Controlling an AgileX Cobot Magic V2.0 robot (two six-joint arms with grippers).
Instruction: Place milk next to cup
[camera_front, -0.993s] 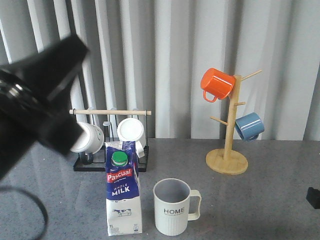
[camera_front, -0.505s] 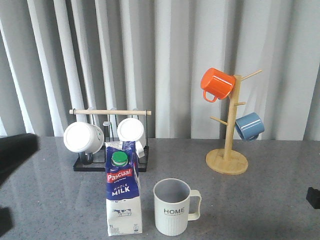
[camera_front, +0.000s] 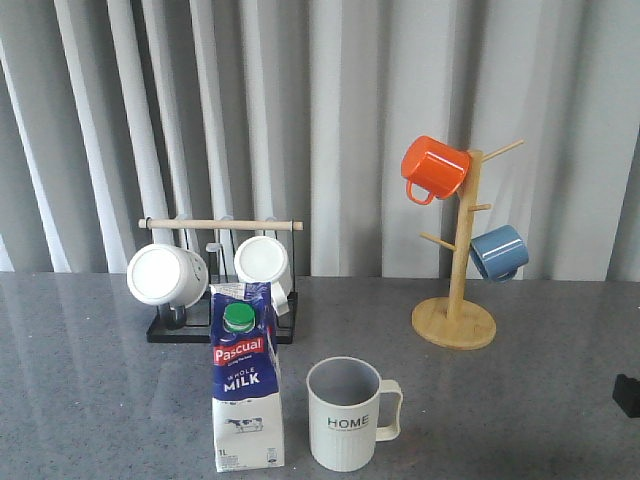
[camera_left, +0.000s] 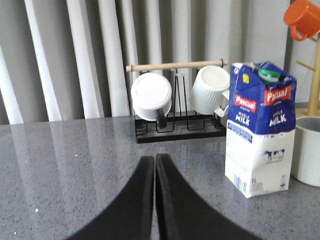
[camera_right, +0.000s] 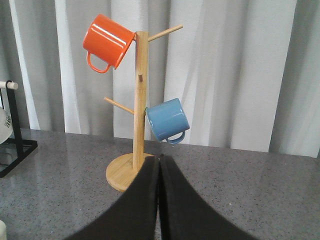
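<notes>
Standing upright, the milk (camera_front: 247, 379) sits just beside the cup (camera_front: 346, 414).
Left gripper (camera_left: 154, 165), fingers pressed together and empty, has the carton ahead, off to its right; right gripper (camera_right: 159, 167), likewise closed, faces away.

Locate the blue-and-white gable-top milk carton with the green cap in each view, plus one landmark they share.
Front view: the milk carton stands low and left of centre, just left of the off-white HOME mug.
Left wrist view: the carton is at the right side, beside the mug's edge.
Right wrist view: not in it.
Shared landmark: the orange mug on the wooden mug tree shows in all three.
</notes>
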